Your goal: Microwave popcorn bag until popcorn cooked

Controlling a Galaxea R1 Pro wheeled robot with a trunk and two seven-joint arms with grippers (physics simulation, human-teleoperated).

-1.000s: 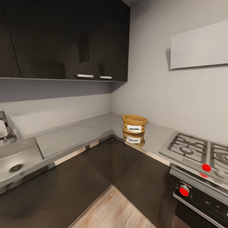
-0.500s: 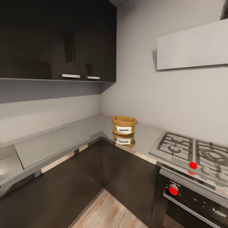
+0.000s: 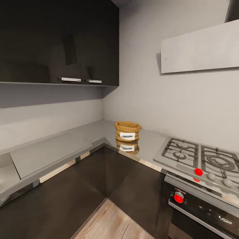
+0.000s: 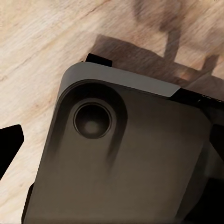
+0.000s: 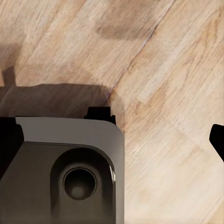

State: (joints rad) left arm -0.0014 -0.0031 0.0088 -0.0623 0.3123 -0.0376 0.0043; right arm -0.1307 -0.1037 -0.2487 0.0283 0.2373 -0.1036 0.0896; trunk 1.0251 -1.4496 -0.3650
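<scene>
Your left claw shows as a dark fingertip (image 4: 10, 147) at the edge of the left wrist view, over the robot's grey base (image 4: 121, 158) and the wood plank floor (image 4: 42, 42); you cannot tell from this how far it is parted, and nothing is seen in its hold.

Your right claw likewise gives you a dark fingertip (image 5: 217, 138) at the frame's edge in the right wrist view, with the grey base (image 5: 65, 163) and the plank floor (image 5: 168, 93) below it. How far it stands apart cannot be told, and nothing shows in its grip.

From the head view you are facing the kitchen corner. The popcorn bag (image 3: 127, 131) stands upright on the grey table (image 3: 66, 146), at the inner corner of the L, close to the far wall, its white label turned toward you and its reflection lying on the glossy surface just in front. To its right, well apart, is the gas hob (image 3: 199, 162) with red knobs, the dark oven (image 3: 199, 209) beneath it. Dark upper cabinets (image 3: 59, 39) hang at the left, and a pale panel (image 3: 199, 49) is on the right wall.
</scene>
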